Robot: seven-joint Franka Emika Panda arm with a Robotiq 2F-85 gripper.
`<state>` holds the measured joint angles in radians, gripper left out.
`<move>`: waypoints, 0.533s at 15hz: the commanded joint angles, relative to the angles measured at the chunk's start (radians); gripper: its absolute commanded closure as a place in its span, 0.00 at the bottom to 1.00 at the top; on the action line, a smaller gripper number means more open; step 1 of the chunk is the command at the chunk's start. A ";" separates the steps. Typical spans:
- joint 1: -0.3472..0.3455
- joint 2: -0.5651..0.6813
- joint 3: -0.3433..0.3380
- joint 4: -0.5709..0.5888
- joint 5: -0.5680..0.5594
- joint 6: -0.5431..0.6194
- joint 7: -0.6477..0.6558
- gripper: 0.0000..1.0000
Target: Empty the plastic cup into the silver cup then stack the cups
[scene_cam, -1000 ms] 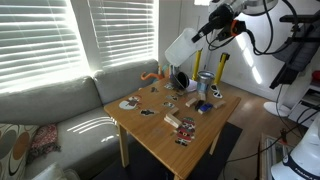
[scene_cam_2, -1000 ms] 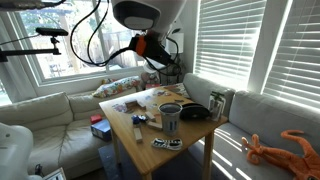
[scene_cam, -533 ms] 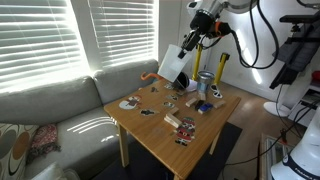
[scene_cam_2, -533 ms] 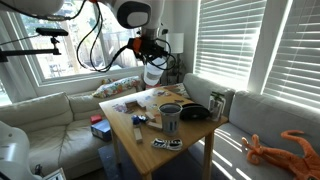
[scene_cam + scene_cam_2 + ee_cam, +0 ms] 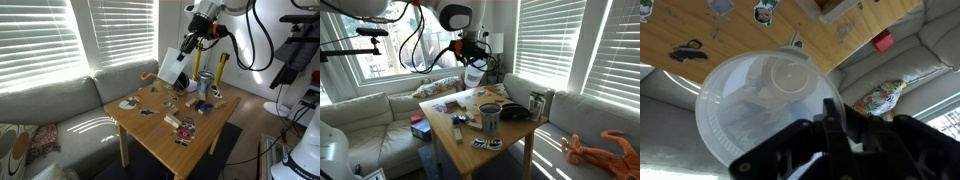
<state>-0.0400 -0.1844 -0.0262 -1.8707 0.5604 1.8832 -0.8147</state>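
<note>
My gripper [image 5: 189, 44] is shut on the rim of the plastic cup [image 5: 172, 66], a translucent whitish tumbler held tilted in the air above the far side of the wooden table [image 5: 160, 130]. It shows in the other exterior view too, gripper [image 5: 471, 57] over cup [image 5: 473, 75]. In the wrist view the cup [image 5: 755, 105] is at the lower left of the frame, with one finger [image 5: 832, 128] inside its rim. The silver cup [image 5: 205, 82] stands upright on the table, to the right of and below the held cup. It is nearest the camera in an exterior view [image 5: 491, 118].
A yellow upright post [image 5: 222, 70] stands behind the silver cup. Small cards and bits are scattered over the table [image 5: 460, 125], and a black round object [image 5: 516, 112] lies by the silver cup. An orange toy [image 5: 149, 76] and grey sofas [image 5: 60, 125] flank the table.
Over the last second the arm swung the plastic cup left and down toward the table. In the last half second it moved slowly.
</note>
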 commanded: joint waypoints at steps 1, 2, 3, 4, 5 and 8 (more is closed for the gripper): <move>0.052 0.022 0.007 0.007 -0.044 -0.004 -0.008 0.98; 0.065 0.039 0.023 0.020 -0.090 -0.019 0.013 0.98; 0.078 0.051 0.033 0.028 -0.118 -0.024 0.018 0.98; 0.089 0.065 0.043 0.037 -0.151 -0.030 0.026 0.98; 0.098 0.077 0.055 0.040 -0.194 -0.026 0.035 0.98; 0.115 0.106 0.083 0.040 -0.341 -0.013 0.071 0.98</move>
<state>0.0624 -0.1145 0.0374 -1.8649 0.3423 1.8806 -0.7875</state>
